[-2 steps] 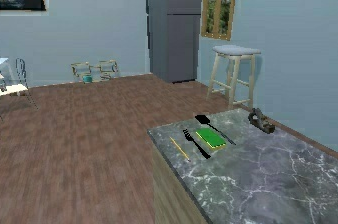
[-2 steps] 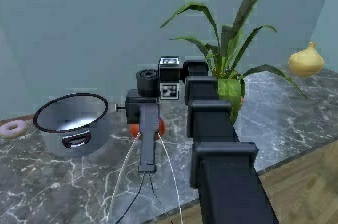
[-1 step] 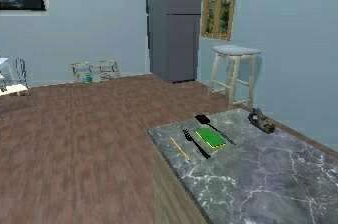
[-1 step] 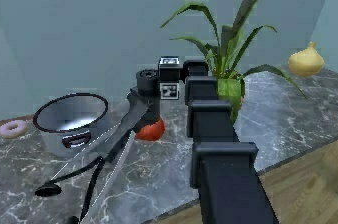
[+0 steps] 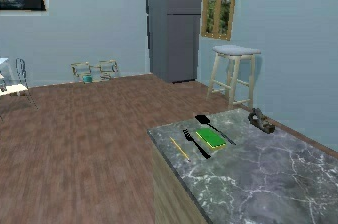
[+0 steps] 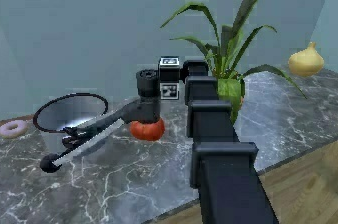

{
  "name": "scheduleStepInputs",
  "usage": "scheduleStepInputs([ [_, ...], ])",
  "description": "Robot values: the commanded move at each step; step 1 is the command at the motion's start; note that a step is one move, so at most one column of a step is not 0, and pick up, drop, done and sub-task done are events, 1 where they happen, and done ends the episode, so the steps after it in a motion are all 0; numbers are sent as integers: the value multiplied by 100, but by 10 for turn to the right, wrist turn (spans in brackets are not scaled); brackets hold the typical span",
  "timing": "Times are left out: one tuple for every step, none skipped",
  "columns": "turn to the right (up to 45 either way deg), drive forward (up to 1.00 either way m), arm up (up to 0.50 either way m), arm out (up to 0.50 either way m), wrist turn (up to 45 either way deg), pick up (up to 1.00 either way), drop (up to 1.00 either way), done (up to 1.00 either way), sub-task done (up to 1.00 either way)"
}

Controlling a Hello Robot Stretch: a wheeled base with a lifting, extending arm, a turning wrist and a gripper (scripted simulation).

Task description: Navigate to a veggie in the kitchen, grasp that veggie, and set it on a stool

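Where: red round veggie on grey marble desk — by the end effector body, right of its fingertips.
Grip: empty — it holds nothing.

I note even, moderately bright light across both views, a soft sheen on the marble tabletop, pale glints on the metal pan, and faint soft-edged shadows on the wood floor.
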Motion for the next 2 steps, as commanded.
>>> scheduleStepInputs([
  [0, 0, 0, 0, 450, 0, 0, 0, 0],
  [0, 0, 0, 0, 300, 0, 0, 0, 0],
])
